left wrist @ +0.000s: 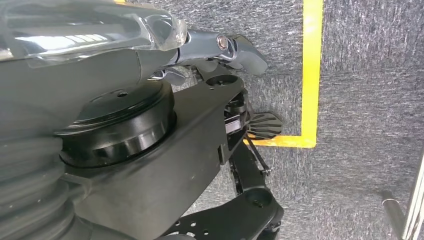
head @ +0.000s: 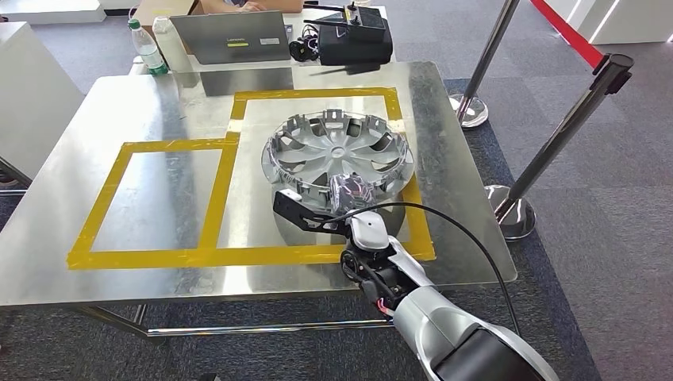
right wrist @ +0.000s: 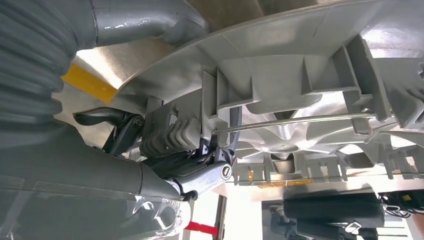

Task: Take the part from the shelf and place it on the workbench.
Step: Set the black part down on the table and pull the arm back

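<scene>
bright overhead light | glare on workbench [head: 159, 111] | wrist views blurred close up

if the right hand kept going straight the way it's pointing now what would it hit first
The right hand already grips the near rim of the silver wheel cover, pointing across it. Going straight on, it would likely meet the cover's ribs and hub first, though depth is hard to judge.

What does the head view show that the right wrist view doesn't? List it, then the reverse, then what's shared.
Head view alone: the whole hubcap held up over the taped square on the table, the bottle, laptop and stanchions. Right wrist view alone: the hubcap's ribbed inner rim and wire ring seen close up, with dark fingers hooked on the rim. Both: the right robot hand gripping the hubcap's near edge, and yellow tape.
</scene>
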Tool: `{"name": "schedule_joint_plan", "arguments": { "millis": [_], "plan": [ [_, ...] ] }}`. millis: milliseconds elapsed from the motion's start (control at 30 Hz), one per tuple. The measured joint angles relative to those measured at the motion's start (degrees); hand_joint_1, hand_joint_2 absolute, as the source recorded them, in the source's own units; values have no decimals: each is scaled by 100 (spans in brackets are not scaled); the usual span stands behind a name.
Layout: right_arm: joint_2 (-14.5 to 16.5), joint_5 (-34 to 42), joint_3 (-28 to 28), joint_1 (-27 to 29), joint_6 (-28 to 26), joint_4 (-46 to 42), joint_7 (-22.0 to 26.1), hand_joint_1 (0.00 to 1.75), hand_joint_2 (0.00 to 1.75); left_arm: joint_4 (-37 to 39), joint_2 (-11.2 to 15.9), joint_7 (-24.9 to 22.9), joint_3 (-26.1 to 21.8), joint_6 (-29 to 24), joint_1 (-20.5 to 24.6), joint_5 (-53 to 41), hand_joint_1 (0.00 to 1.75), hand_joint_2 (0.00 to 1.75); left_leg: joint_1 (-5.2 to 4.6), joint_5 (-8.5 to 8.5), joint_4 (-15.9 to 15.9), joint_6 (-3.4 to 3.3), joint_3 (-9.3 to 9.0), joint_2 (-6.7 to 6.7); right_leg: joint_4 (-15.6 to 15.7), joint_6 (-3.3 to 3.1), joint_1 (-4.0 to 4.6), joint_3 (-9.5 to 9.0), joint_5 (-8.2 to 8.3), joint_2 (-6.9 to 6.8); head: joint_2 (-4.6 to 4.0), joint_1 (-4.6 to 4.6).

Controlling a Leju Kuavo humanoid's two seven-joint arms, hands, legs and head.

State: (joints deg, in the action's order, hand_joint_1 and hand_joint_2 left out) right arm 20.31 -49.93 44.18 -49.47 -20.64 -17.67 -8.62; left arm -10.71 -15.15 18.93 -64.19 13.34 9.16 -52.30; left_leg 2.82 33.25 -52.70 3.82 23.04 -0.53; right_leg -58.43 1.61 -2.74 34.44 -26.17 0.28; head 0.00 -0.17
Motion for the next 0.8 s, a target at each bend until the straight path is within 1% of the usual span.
{"name": "schedule_joint_plan", "arguments": {
  "millis": [100, 233, 367, 467, 600, 800],
  "plan": [
    [-1, -46, 2, -18, -2, 28, -10, 175, 0, 0, 1, -92, 5, -94, 1, -44, 0, 175, 0, 0, 0, 0, 0, 0, 0, 0, 0, 0, 0, 0, 0, 0],
    [-1, -118, -3, -31, -3, 58, -14, 175, 0, -1, 6, -144, 49, -276, 3, -176, 0, 175, 0, 0, 0, 0, -2, -1, 0, 0, 0, -1, 0, 0, 0, 0],
    [-1, -163, -11, -42, 2, 69, -15, 175, 0, -1, 9, -101, 64, -339, 10, -46, 0, 0, 0, 0, 0, 0, -3, -1, 0, 0, 0, -4, 0, 0, 0, -1],
    [0, -210, -11, -63, 22, 69, -16, 175, 0, -1, 9, -103, 63, -328, 14, 2, 0, 0, 0, 0, 0, 0, -4, -1, 0, 0, 0, -8, 0, 0, 0, 0],
    [0, -240, -13, -83, 28, 69, -77, 0, 0, -1, 9, -104, 63, -300, 16, 9, 0, 0, 0, 0, 0, 0, -7, -1, 0, 0, 0, -13, 0, 0, 0, 0],
    [0, -332, -22, -90, -12, 78, -233, 0, 0, 0, 9, -59, 64, -280, 15, 3, 0, 0, 0, 0, 1, 0, -12, -1, 0, 0, 0, -18, 0, 0, 0, -1]
  ]
}}
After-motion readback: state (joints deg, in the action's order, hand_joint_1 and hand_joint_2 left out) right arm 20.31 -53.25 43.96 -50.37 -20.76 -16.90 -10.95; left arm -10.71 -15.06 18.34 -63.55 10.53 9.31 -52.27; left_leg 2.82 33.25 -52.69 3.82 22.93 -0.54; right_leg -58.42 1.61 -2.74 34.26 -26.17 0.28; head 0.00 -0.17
